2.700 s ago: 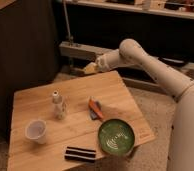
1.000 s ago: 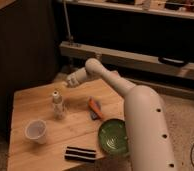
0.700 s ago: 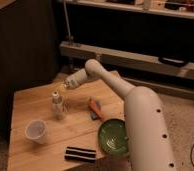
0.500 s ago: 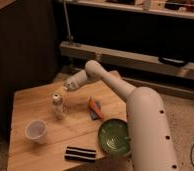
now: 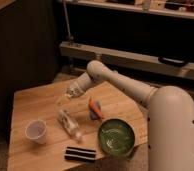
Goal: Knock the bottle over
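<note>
A wooden surface (image 5: 35,107) stood before dark shelving. The bottle (image 5: 70,125) lay toppled, the hand (image 5: 64,99) hovering at its 12 o'clock, grip state indiscernible.

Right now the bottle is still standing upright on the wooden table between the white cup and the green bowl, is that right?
Not quite. The camera view shows the bottle lying on its side on the wooden table, between the white cup and the green bowl. The gripper hangs well above the table.
</note>
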Tool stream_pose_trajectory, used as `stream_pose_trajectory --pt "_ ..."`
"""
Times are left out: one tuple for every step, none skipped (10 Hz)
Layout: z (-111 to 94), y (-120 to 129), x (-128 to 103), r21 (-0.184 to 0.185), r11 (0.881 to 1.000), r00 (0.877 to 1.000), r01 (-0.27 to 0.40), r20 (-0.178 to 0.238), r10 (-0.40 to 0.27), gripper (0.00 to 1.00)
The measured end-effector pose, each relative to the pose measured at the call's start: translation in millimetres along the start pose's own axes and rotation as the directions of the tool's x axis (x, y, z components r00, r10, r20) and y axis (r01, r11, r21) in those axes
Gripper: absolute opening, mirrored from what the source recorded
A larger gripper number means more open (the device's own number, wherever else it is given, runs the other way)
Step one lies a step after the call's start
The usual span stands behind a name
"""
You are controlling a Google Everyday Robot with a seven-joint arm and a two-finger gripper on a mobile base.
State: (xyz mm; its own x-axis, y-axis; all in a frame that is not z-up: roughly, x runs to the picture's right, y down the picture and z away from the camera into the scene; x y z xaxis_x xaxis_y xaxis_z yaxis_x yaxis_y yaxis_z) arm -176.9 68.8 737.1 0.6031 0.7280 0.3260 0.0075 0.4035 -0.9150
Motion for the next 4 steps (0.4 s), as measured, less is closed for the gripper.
stream_pose_trajectory --pt "-7.0 3.3 5.1 0.049 0.999 1.000 -0.004 0.005 0.004 0.05" --pt "-8.6 5.9 8.3 0.072 0.997 1.000 -0.005 0.006 0.004 0.09" --pt "-9.5 7.1 9.0 0.081 0.997 1.000 -0.004 0.006 0.003 0.16" --pt "-8.3 7.5 8.4 0.080 0.997 1.000 -0.003 0.006 0.002 0.30"
